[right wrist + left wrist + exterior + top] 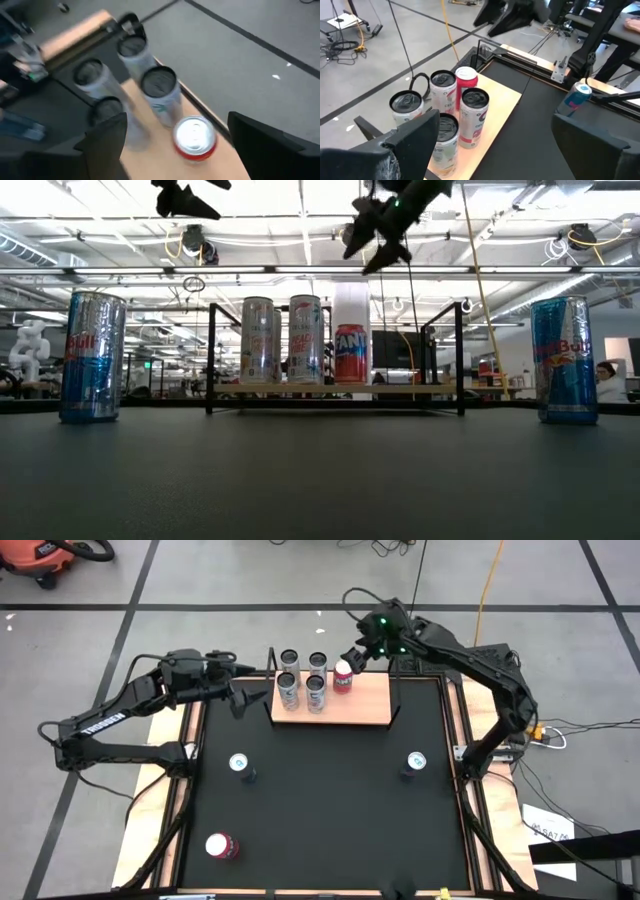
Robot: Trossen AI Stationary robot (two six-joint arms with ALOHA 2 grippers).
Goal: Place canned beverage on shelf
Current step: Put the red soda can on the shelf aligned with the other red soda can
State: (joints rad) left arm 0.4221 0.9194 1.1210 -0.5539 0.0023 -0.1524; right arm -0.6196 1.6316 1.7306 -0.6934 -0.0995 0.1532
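I see the black tabletop (320, 810) filling most of my overhead feed, with the light-wood shelf (365, 705) and its black end rails sitting at the far edge, about at the centre. Four tall silver cans (302, 680) stand bunched in a two-by-two cluster on the shelf's left end. Just to their right, the red Fanta can (343, 677) stands upright on the shelf board, near its far edge.

My right end effector (356, 656) hovers just above and beyond the Fanta can, fingers spread wide and grasping nothing; in its wrist feed the can top sits between the two dark fingers (107, 137), clear of both. My left end effector (243, 700) hangs just off the shelf's left end, also spread wide and empty, raised above the tabletop in the low feed.

Three more cans stand loose on the tabletop: a blue Red Bull can (241, 766) left of centre, another blue Red Bull can (415, 764) on the right, and a red can (220, 846) near the left front corner.
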